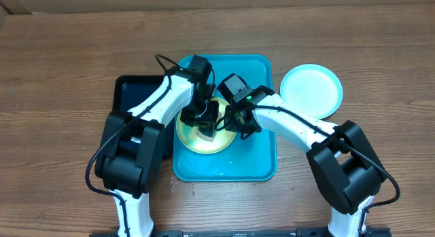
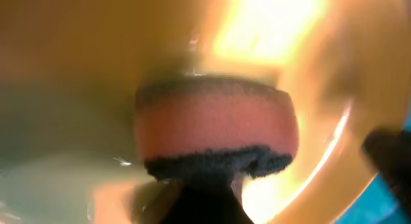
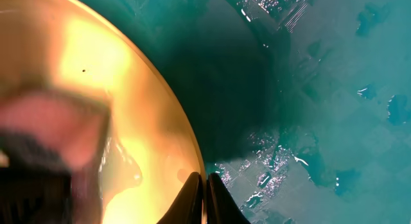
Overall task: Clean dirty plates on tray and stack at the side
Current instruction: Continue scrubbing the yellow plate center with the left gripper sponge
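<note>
Scrubbing is in hand, as I am judging it: my left gripper [image 1: 206, 120] is pinching the sponge [image 2: 215, 131] and pressing it into the yellow-green plate [image 1: 204, 140], which is lying on the tray [image 1: 262, 166]. My right gripper [image 3: 205, 193] is clamping that plate's rim, fingers nearly together. One cyan plate [image 1: 311, 91] is sitting on the table [image 1: 380, 60] just beside the tray and looking clean, so I am counting it as done. This plate is awaiting stacking. I am finding no third plate in any view. Blur and glare are hiding any smears in the left wrist view, and my left arm is covering much of the black tray [image 1: 129, 94]
</note>
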### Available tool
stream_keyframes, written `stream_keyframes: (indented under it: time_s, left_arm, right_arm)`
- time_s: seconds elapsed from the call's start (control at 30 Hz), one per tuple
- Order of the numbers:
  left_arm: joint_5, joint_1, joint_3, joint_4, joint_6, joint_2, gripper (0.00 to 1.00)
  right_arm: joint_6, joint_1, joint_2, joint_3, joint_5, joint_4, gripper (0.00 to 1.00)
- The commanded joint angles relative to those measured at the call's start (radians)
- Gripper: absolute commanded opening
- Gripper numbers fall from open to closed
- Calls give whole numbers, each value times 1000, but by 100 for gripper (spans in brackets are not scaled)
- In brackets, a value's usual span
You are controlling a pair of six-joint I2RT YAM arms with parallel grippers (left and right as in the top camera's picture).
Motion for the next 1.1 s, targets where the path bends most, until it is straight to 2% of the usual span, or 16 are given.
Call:
stream_keyframes:
  time_s: [0.0, 0.17, 0.37, 0.7, 1.07]
  left_arm:
    - [-1, 35, 31, -117, -3, 6, 4]
    - [-20, 94, 162, -225, 11, 0, 4]
    - [-55, 97, 210, -232, 10, 0, 4]
    - [-38, 32, 151, -59, 15, 3, 4]
    - [30, 15, 135, -32, 14, 19, 4]
  right_arm:
    - [4, 2, -13, 2, 10, 3, 5]
    - [4, 2, -13, 2, 10, 2, 5]
    - [4, 2, -10, 2, 10, 5, 5]
    - [5, 2, 14, 2, 9, 9, 5]
    - [5, 2, 19, 2, 9, 9, 5]
